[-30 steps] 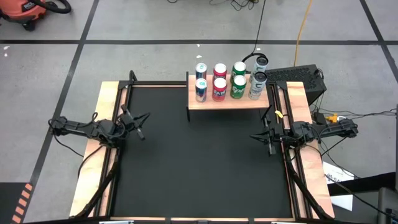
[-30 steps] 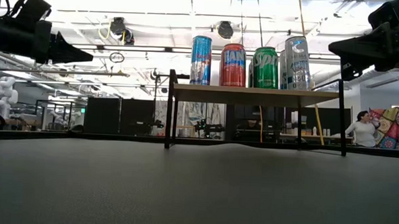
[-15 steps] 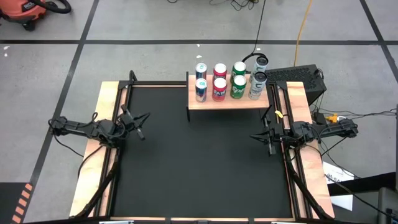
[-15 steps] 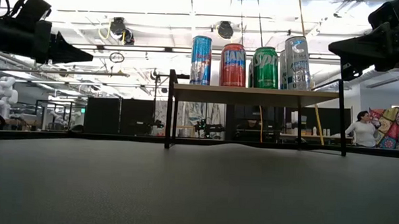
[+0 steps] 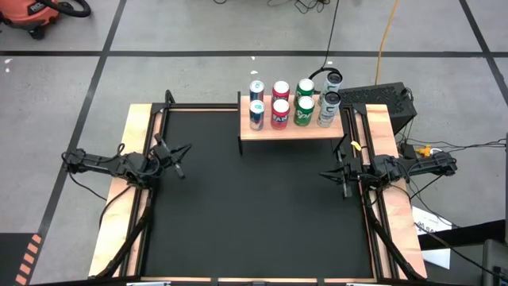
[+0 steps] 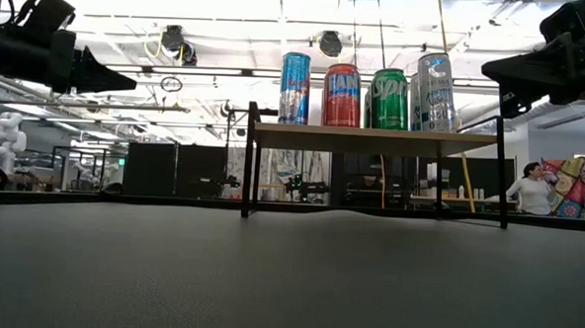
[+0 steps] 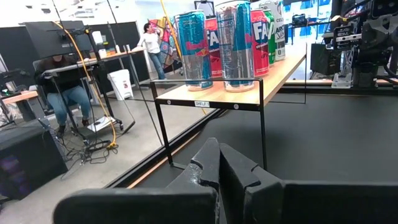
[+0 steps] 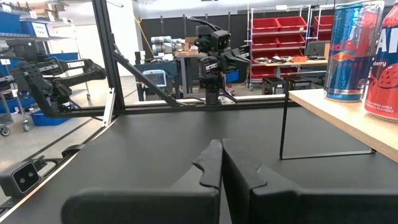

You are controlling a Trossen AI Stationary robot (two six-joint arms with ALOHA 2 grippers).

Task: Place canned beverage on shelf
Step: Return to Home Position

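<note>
While eight cans (image 5: 280, 111) stand upright in two rows of four on the shelf (image 5: 290, 130) at the far edge of the table (image 5: 254, 214), the left gripper (image 7: 218, 149) hovers at the table's left side and the right gripper (image 8: 222, 148) at its right. Both have their fingers pressed together, empty.

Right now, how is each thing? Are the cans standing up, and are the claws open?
shelf: standing, holds eight cans.
blue cans: both upright on it.
red cans: both upright on it.
green cans: both upright on it.
silver cans: both upright on it.
left gripper: shut, empty, at the left side.
right gripper: shut, empty, at the right side.
</note>
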